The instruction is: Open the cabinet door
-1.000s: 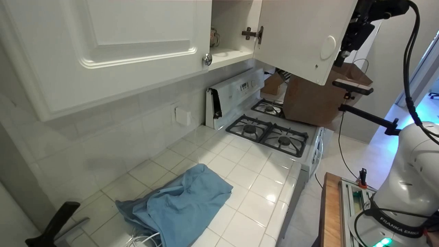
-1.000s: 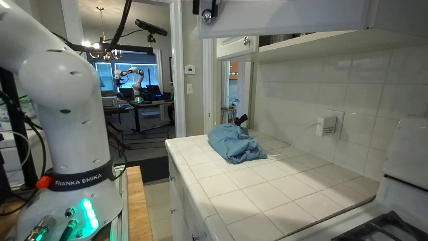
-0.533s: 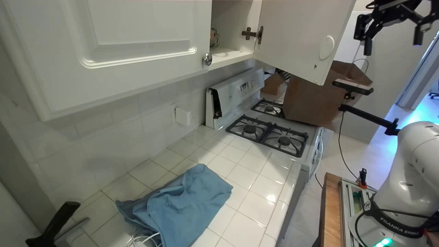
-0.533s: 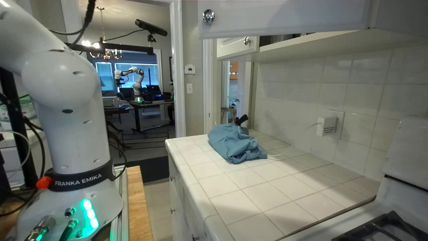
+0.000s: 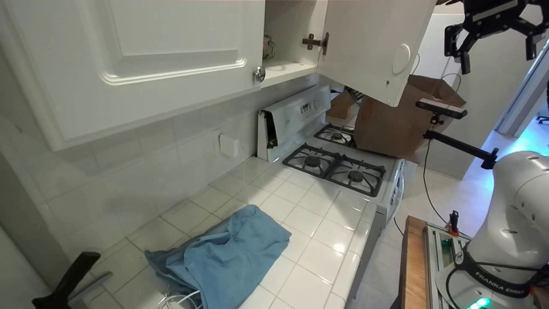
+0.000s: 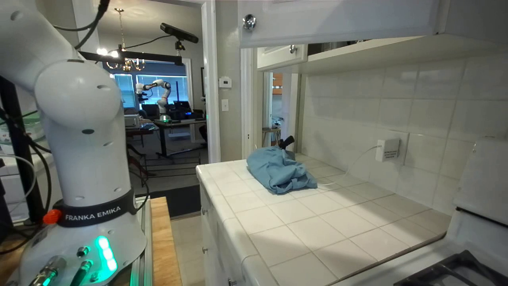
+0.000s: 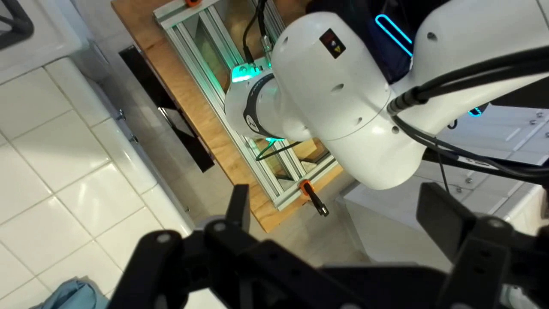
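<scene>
white door (image 5: 373,51) found swung out from the edge of the cabinet (image 5: 296,72). gripper (image 5: 498,59) seen clear of it, fingers (image 7: 444,219) spread, nothing between. if wider opening is wanted, pressure is best applied behind, by the free lower corner; knob (image 6: 249,22) left alone.

Both exterior views share the tiled counter (image 6: 317,218) from opposite ends; the wrist view looks down.

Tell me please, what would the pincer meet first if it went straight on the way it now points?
Probably the robot's own white arm: in the wrist view, the pincer seems aimed at it. Depth is unclear, so the metal frame is possible.
</scene>
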Controlling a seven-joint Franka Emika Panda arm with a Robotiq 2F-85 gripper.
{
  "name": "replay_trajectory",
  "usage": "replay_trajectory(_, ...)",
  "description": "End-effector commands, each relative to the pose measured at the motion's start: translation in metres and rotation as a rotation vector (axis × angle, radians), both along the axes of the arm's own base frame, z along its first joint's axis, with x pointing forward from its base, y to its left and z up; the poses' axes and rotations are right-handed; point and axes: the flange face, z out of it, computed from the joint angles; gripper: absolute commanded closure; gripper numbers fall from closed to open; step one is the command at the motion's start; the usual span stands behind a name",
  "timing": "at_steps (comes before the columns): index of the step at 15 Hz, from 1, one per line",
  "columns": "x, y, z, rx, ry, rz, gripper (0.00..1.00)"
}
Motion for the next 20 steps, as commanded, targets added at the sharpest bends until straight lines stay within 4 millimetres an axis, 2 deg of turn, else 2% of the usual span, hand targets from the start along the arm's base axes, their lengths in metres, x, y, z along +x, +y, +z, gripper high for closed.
replay_trajectory(1,0.001,0.006,0.004,-0.087,-0.005,0.025,0.00)
replay_trajectory(5,-0.014,-0.004,0.022,-0.134,-0.052,-0.060,0.00)
replay_trajectory(10,-0.054,-0.031,0.055,-0.117,-0.172,-0.224,0.00)
replay_trajectory(13,-0.077,-0.039,0.068,-0.104,-0.247,-0.303,0.00)
replay_trajectory(16,-0.086,-0.024,0.083,-0.109,-0.331,-0.343,0.00)
replay_trajectory(20,-0.078,0.008,0.100,-0.186,-0.436,-0.420,0.00)
